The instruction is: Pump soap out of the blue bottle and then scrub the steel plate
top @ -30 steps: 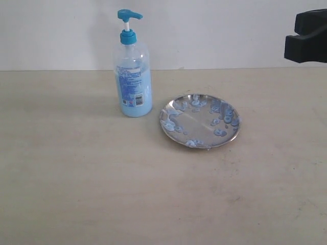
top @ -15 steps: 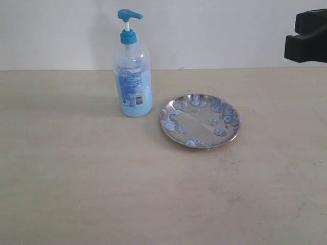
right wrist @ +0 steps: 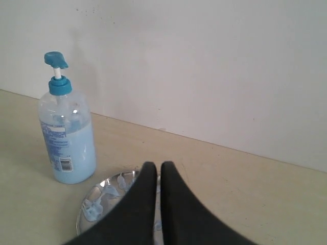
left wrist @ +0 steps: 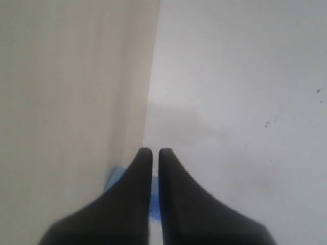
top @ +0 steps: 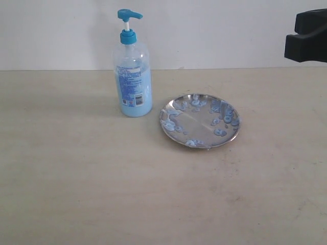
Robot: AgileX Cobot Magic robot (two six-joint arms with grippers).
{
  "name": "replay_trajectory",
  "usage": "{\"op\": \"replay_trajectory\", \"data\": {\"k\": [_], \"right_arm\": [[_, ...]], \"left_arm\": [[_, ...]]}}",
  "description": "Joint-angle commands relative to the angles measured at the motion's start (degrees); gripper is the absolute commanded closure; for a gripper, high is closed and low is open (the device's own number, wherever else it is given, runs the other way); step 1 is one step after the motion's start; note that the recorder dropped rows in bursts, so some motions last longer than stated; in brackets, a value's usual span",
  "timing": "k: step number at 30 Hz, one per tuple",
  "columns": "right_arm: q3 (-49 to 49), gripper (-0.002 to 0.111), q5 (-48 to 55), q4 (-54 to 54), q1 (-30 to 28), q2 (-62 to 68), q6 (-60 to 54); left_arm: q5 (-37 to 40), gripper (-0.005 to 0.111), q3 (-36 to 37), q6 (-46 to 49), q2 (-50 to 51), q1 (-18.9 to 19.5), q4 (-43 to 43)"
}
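Observation:
The blue bottle point(top: 134, 87) stands upright on the table, its pump head up and light blue soap point(top: 135, 99) filling its lower part. To its right lies the steel plate point(top: 200, 121), dotted with bluish soap blobs point(top: 220, 132). My right gripper point(top: 294, 43) hangs high at the far right, away from both. The right wrist view has that gripper point(right wrist: 156, 164) shut and empty above the plate point(right wrist: 99, 201), the bottle point(right wrist: 69, 143) beyond. My left gripper point(left wrist: 156, 150) is shut; a blue patch point(left wrist: 115, 178) that may be the bottle shows behind its fingers. The exterior view does not show the left gripper.
The beige table point(top: 76, 178) runs back to a plain white wall point(top: 214, 30) just behind the bottle. Nothing but the bottle and plate stands on it.

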Motion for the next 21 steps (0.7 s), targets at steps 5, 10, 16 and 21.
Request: {"op": "replay_trajectory", "data": {"k": [5, 10, 16, 21], "right_arm": [[0.0, 0.109, -0.2, 0.6, 0.0, -0.2, 0.7], [0.0, 0.109, -0.2, 1.6, 0.0, -0.2, 0.7], [-1.1, 0.109, 0.1, -0.4, 0.0, 0.1, -7.5], [-11.7, 0.109, 3.1, 0.1, 0.0, 10.9, -11.6]], "left_arm": [[0.9, 0.103, 0.0, 63.6, 0.2, 0.0, 14.2], [0.5, 0.103, 0.0, 79.4, 0.2, 0.0, 13.3], [0.2, 0.103, 0.0, 79.1, 0.2, 0.0, 11.1], [-0.5, 0.103, 0.0, 79.1, 0.2, 0.0, 1.2]]}}
